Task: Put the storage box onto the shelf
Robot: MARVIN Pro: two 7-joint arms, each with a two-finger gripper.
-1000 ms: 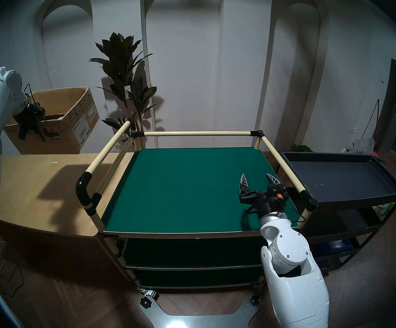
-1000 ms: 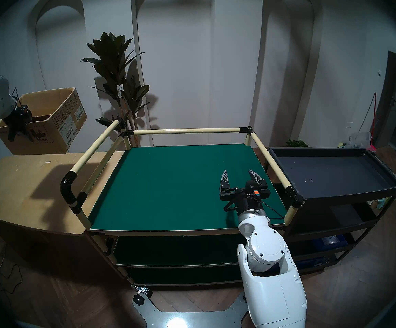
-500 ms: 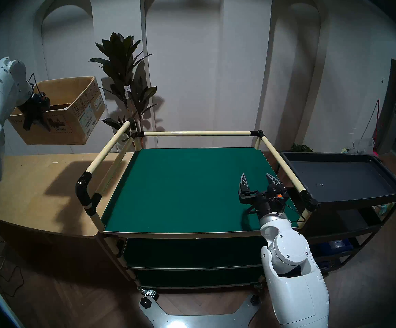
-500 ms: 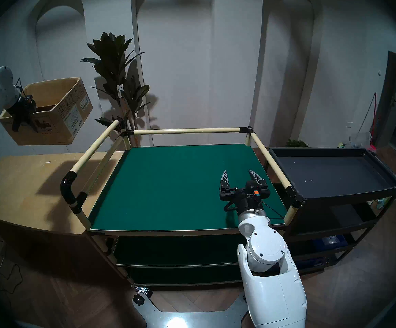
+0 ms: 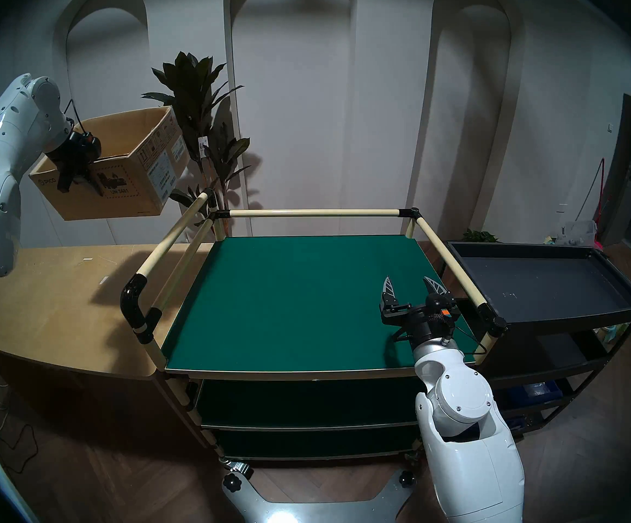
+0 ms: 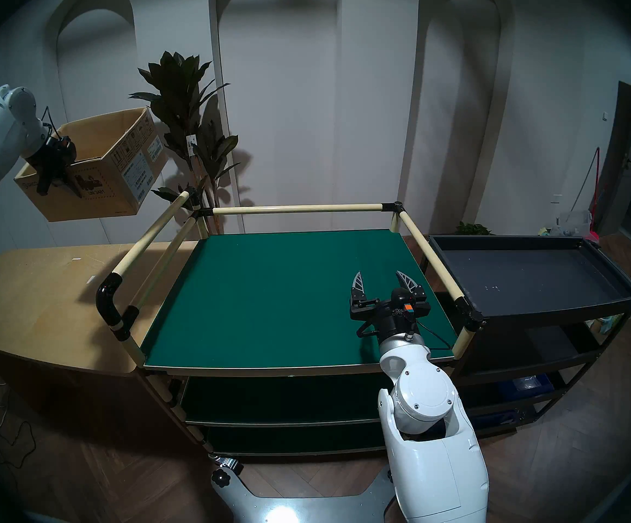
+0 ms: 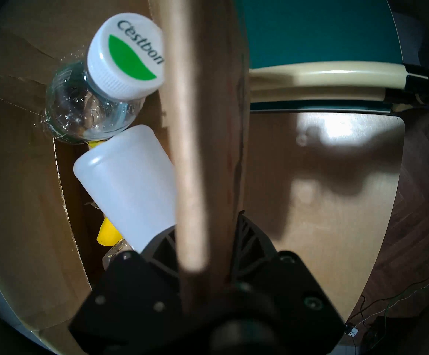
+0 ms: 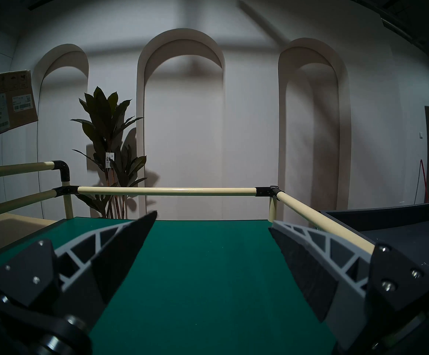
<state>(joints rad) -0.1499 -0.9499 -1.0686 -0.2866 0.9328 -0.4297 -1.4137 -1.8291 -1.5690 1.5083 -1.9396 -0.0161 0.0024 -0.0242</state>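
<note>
Above the table's (image 5: 61, 303) far edge, clear of its top, the box (image 5: 125, 194) hangs from the left claw (image 5: 78, 179), which is clenched on the near wall at the rim, one finger inside and one outside. Held by that single wall, the box tilts, its stickered side turned toward the shelf (image 5: 299, 295). I judge the height is meant to clear the shelf's cream rail (image 5: 170, 243), which stands between box and green board. Inside the box lie a water bottle (image 7: 100, 90), a white bottle (image 7: 128, 190) and something yellow (image 7: 108, 234); they could slide if it tips further. Over the shelf's near right corner the right claw (image 5: 412, 284) hangs released, jaws apart, holding nothing.

The green board is bare and flat. Behind are a white wall with arched niches and a plant (image 5: 197, 107); a black cart (image 5: 544, 284) stands at the shelf's right side.
</note>
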